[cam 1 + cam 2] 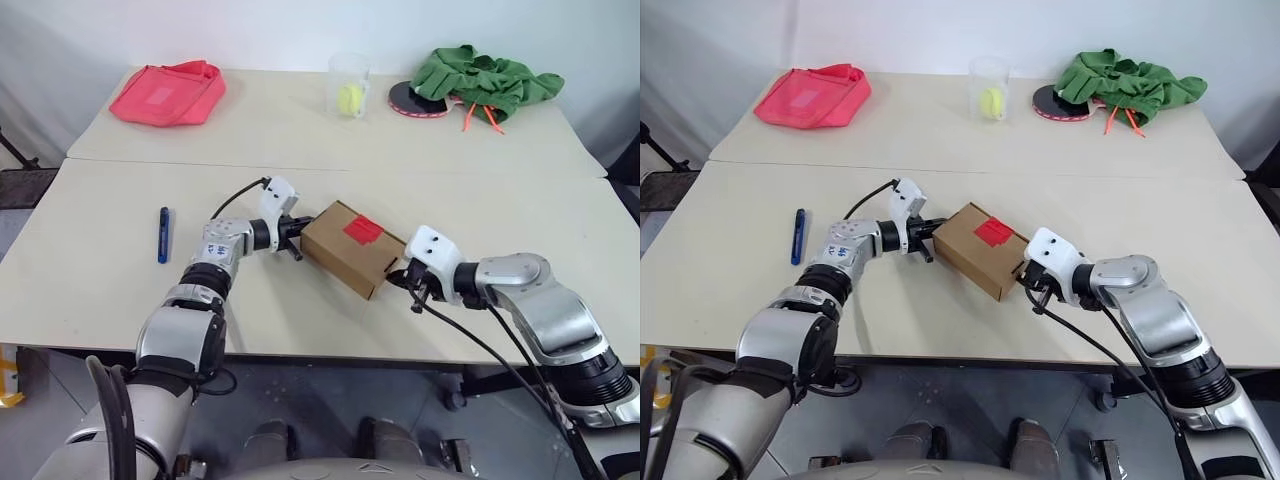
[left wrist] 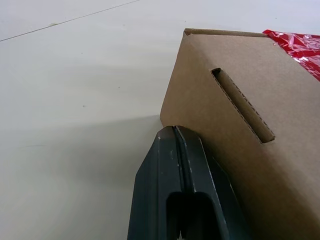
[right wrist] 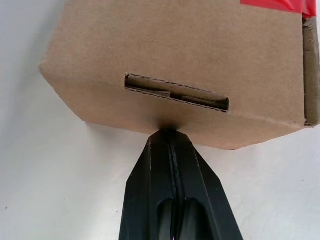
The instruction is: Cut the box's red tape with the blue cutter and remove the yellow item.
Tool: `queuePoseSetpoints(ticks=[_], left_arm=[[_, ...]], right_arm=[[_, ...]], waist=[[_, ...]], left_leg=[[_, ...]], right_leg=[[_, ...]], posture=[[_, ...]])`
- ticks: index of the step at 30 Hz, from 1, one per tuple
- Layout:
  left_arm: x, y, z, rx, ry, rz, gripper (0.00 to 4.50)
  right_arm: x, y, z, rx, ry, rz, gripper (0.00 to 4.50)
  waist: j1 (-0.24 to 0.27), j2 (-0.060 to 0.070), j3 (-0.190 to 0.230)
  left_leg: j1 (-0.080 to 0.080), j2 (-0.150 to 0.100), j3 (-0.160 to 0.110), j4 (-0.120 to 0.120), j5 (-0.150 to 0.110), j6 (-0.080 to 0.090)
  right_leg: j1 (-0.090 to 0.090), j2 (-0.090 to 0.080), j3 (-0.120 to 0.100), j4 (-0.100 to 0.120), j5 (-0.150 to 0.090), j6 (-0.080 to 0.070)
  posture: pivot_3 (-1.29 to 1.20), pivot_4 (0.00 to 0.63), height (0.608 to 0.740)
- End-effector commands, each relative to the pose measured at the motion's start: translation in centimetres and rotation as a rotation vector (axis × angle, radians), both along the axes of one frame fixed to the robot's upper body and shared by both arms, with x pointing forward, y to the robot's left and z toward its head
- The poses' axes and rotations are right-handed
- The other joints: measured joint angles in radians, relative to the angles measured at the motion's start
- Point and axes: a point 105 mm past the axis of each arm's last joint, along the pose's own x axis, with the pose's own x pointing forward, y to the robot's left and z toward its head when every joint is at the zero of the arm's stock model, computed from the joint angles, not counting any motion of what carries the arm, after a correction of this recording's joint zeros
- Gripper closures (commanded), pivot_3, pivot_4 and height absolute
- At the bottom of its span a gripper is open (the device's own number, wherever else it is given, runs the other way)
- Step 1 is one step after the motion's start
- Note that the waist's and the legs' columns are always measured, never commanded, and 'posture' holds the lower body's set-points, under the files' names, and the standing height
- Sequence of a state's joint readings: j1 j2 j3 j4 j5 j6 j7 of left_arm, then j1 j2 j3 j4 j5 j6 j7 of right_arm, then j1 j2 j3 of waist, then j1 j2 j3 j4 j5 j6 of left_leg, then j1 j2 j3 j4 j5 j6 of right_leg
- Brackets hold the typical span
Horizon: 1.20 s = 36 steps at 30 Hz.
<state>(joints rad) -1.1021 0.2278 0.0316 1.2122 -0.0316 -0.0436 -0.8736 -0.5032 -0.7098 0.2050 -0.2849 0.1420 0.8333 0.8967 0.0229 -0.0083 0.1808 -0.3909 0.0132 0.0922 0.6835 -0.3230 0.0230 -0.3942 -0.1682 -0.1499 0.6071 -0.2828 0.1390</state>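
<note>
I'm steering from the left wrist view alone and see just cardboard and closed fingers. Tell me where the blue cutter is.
Observer: The blue cutter lies flat on the near table, off to the robot's left of the left arm, untouched.
Operator: Report the other arm.
Observer: The right gripper is shut, its tips pressed against the opposite end of the box, just under a slot in that end.
Operator: Say whether the tape is cut.
Observer: The red tape sits on the top face and looks whole.
Operator: Name what's on the far table.
Observer: A pink-red bag, a clear cup holding a yellow-green ball, and green cloth over a round dark disc.
</note>
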Motion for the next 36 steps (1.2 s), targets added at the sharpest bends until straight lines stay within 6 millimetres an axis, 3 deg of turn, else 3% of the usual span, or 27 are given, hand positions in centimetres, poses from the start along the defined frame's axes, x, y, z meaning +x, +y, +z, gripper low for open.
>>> queuePoseSetpoints(ticks=[1,12,20,23,30,35,36], left_arm=[[-1.3,-3.7,-1.0,0.012,0.027,-0.123,4.49],[0.4,1.5,0.8,0.047,-0.028,0.011,4.49],[1.0,3.7,1.7,0.065,-0.052,0.077,4.49],[1.0,4.9,2.4,0.069,-0.062,0.078,4.49],[0.2,11.1,5.8,0.073,-0.132,0.145,4.49],[-1.1,12.6,7.1,0.050,-0.166,0.163,4.49],[-1.7,12.9,7.2,0.049,-0.176,0.167,4.50]], right_arm=[[-0.5,1.1,3.3,0.043,-0.128,0.056,4.50],[-2.1,-1.3,4.6,-0.010,-0.125,0.014,4.50],[-2.1,-0.6,3.1,-0.008,-0.090,0.034,4.50],[-1.9,-0.6,3.7,-0.005,-0.112,0.028,4.50],[-2.0,-4.8,6.9,0.036,-0.172,-0.075,4.50],[-2.3,-6.9,7.3,0.111,-0.176,-0.096,4.50],[-2.3,-7.3,7.4,0.149,-0.178,-0.085,4.33]], waist=[[0.000,0.000,0.000],[-0.001,0.000,0.000],[-0.001,0.000,0.000],[-0.002,0.000,0.000],[-0.009,-0.001,0.000],[-0.003,-0.001,0.000],[-0.003,-0.001,0.000]], left_leg=[[0.000,0.000,0.000,0.000,0.000,0.000],[-0.001,0.000,0.000,0.000,0.000,0.000],[-0.001,0.000,0.000,0.000,0.000,0.000],[-0.001,0.000,0.000,0.000,0.000,0.000],[-0.003,0.000,0.000,-0.001,0.000,0.000],[-0.003,0.000,0.000,-0.001,0.000,0.000],[-0.003,0.000,0.000,-0.001,0.000,0.000]], right_leg=[[0.000,0.000,0.000,0.000,0.000,0.000],[0.000,0.000,0.000,-0.001,0.000,0.000],[-0.001,0.000,0.000,-0.001,0.000,0.000],[-0.001,0.000,0.000,-0.001,0.000,0.000],[-0.003,0.000,0.000,0.000,0.000,0.000],[-0.003,0.000,0.000,0.000,0.000,0.000],[-0.003,0.000,0.000,0.000,0.000,0.000]], posture=[[0.00,0.150,0.740],[0.00,0.150,0.740],[0.00,0.150,0.740],[0.00,0.150,0.740],[0.00,0.150,0.740],[0.00,0.150,0.740],[0.00,0.150,0.740]])
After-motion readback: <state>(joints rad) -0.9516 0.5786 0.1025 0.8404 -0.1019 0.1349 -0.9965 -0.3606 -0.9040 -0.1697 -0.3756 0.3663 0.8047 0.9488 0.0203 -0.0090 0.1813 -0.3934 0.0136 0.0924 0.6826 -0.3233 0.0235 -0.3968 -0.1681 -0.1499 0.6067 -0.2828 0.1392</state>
